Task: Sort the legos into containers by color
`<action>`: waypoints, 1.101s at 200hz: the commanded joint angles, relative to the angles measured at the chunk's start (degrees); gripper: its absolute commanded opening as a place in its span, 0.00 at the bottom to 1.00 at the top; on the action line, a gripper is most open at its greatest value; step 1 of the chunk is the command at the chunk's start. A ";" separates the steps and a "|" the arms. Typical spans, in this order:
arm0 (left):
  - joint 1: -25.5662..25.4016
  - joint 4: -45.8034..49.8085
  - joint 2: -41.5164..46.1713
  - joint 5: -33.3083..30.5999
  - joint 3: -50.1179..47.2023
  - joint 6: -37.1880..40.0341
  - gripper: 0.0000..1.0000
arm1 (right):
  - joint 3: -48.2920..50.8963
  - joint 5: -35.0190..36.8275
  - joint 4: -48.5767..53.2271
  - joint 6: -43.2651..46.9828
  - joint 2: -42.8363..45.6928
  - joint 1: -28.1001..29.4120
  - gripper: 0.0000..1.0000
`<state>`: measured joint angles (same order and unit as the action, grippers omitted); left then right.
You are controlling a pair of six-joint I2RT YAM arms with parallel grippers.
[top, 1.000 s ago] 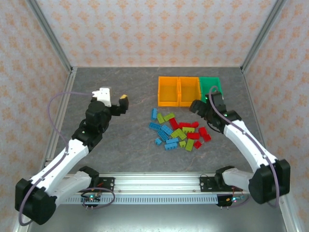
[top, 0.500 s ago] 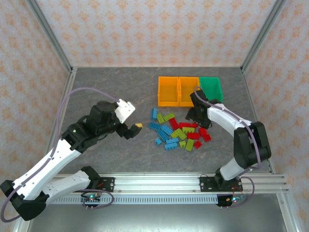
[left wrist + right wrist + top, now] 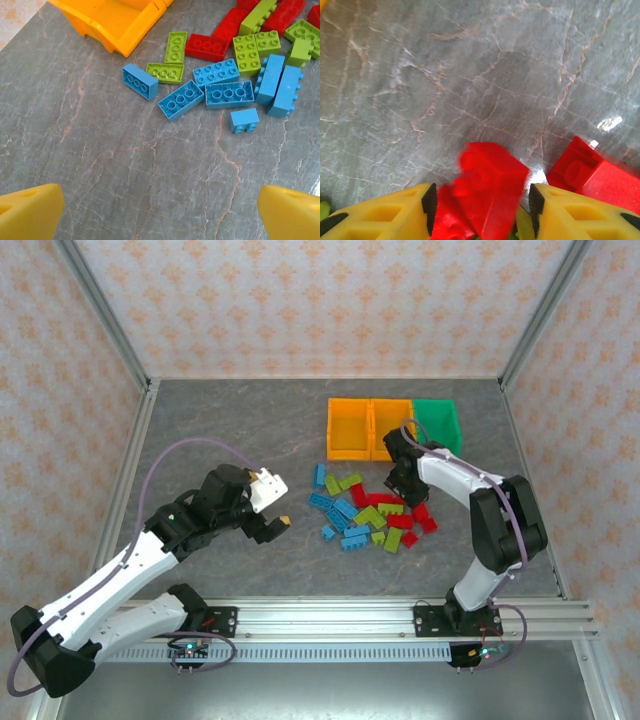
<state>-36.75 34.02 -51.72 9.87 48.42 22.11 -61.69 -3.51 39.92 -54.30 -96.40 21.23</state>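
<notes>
- legos (image 3: pixel 370 510) in blue, lime and red lie in a loose heap on the grey table (image 3: pixel 230 430), between the two grippers in the top view.
- the left gripper (image 3: pixel 275 525) hangs well above bare table, with the heap just beyond its fingertips. its fingers are spread and nothing is between them.
- the right gripper (image 3: pixel 400 488) points down into the heap's far edge. just behind it three bins stand side by side in a row: the first orange-yellow bin (image 3: pixel 348 430), the second orange-yellow bin (image 3: pixel 390 418) and the green bin (image 3: pixel 440 420).
- in the left wrist view, the yellow fingers (image 3: pixel 30 212) stand wide apart at the lower corners, with bare table between them.
- ahead of them lie blue bricks (image 3: pixel 180 100), with lime bricks (image 3: pixel 175 47) and a red one (image 3: pixel 206 47) farther on. a corner of an orange-yellow bin is ahead and to the left.
- in the right wrist view, a blurred red brick (image 3: pixel 492 185) stands tilted between the yellow fingers (image 3: pixel 385 212), close to the finger on the right.
- whether the pads press on it i cannot tell.
- a second red brick (image 3: pixel 597 172) lies just outside that finger, and bare table stretches ahead.
</notes>
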 commanded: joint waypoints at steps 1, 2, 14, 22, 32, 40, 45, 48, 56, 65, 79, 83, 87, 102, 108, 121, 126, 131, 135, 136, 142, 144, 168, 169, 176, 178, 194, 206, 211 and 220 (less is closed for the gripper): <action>-0.17 -2.20 1.10 -0.64 -0.61 1.98 1.00 | 1.46 -0.79 0.63 -3.60 -0.64 0.18 0.54; -0.17 -2.20 1.10 -0.68 -0.61 1.98 1.00 | 1.52 -0.88 0.57 -3.61 -0.64 0.15 0.54; -0.10 -2.24 1.12 -0.73 -0.53 2.01 1.00 | 2.28 -1.16 0.66 -4.28 0.39 0.28 0.56; -0.07 -2.29 1.19 -0.76 -0.61 2.06 1.00 | 2.73 -1.50 0.61 -4.33 1.50 0.23 0.56; -0.07 -2.29 1.27 -1.00 -0.70 2.06 1.00 | 3.22 -1.20 0.59 -4.23 3.09 0.44 0.57; -0.03 -2.28 1.23 -1.14 -0.77 2.18 1.00 | 3.54 -0.38 0.40 -3.92 3.88 0.49 0.57; -0.07 -2.29 1.23 -1.16 -0.80 2.19 1.00 | 3.62 0.44 0.41 -3.68 4.14 0.49 0.57; -0.12 -2.29 1.19 -1.11 -0.84 2.17 1.00 | 3.58 0.94 0.42 -3.50 4.11 0.53 0.57; -0.07 -2.38 1.19 -1.06 -0.75 2.17 1.00 | 3.36 1.81 0.46 -3.18 3.55 0.41 0.57; -0.07 -2.53 1.10 -1.00 -0.78 2.16 1.00 | 2.57 1.68 0.16 -2.46 2.09 0.40 0.57; -0.10 -2.59 1.01 -0.81 -0.79 2.04 1.00 | 1.63 0.47 -1.00 -2.30 -0.49 0.39 0.57; -0.06 -2.57 0.93 -0.80 -0.75 1.98 1.00 | 1.66 -0.12 -1.81 -2.30 -1.09 0.41 0.57; -0.07 -2.51 0.86 -0.80 -0.79 1.96 1.00 | 1.71 -0.70 -2.80 -2.30 -1.55 0.39 0.57; -0.07 -2.12 0.83 -0.85 -0.81 1.89 1.00 | 1.61 -1.69 -4.50 -2.79 -3.74 0.39 0.59; -0.07 -2.03 0.84 -1.03 -0.86 1.90 1.00 | 1.47 -1.65 -4.80 -2.68 -4.46 0.47 0.61; -0.08 -1.85 0.88 -1.44 -1.04 1.88 1.00 | 0.67 -1.46 -4.56 -2.61 -5.90 0.43 0.65; -0.08 -1.85 1.03 -1.62 -1.12 1.83 1.00 | 0.48 -1.40 -4.55 -2.50 -6.26 0.41 0.66; -0.10 -1.85 1.01 -1.74 -1.16 1.87 1.00 | 0.39 -1.29 -4.50 -2.40 -6.64 0.41 0.67; -0.08 -1.85 1.09 -1.85 -1.18 1.94 1.00 | 0.37 -1.26 -4.50 -2.39 -6.82 0.42 0.67; -0.08 -1.85 1.10 -1.86 -1.20 1.91 1.00 | 0.36 -1.20 -4.50 -2.39 -6.89 0.40 0.66; -0.07 -1.83 1.14 -1.91 -1.16 1.93 1.00 | 0.34 -0.81 -4.34 -2.48 -7.17 0.39 0.66; -0.07 -1.80 1.18 -1.95 -1.17 1.90 1.00 | 0.39 -0.67 -4.37 -2.48 -7.25 0.43 0.66; -0.07 -1.72 1.18 -2.24 -1.18 1.90 1.00 | 0.76 0.11 -4.31 -2.66 -8.59 0.07 0.59; -0.07 -1.70 1.23 -2.28 -1.16 1.89 1.00 | 0.77 0.10 -4.32 -2.66 -8.61 0.05 0.58; -0.07 -1.68 1.23 -2.38 -1.21 1.89 1.00 | 0.99 0.13 -4.56 -2.65 -8.76 -0.01 0.56; -0.07 -1.68 1.26 -2.39 -1.18 1.89 1.00 | 1.08 0.20 -4.71 -2.67 -8.73 -0.04 0.55; -0.07 -1.75 1.41 -2.52 -1.36 1.91 1.00 | 1.64 0.40 -5.68 -2.76 -8.07 -0.11 0.48; -0.07 -1.72 1.45 -2.54 -1.45 1.89 1.00 | 1.74 0.60 -6.14 -2.19 -6.51 -0.11 0.39; -0.07 -1.75 1.45 -2.50 -1.45 1.91 1.00 | 1.73 0.98 -6.33 -1.69 -5.68 -0.12 0.34; -0.07 -1.76 1.45 -2.45 -1.48 1.93 1.00 | 1.52 1.51 -6.59 -0.65 -3.46 -0.21 0.32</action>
<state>-36.75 32.69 -51.35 8.54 47.79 23.07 -61.56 -3.68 37.47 -56.62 -101.49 21.50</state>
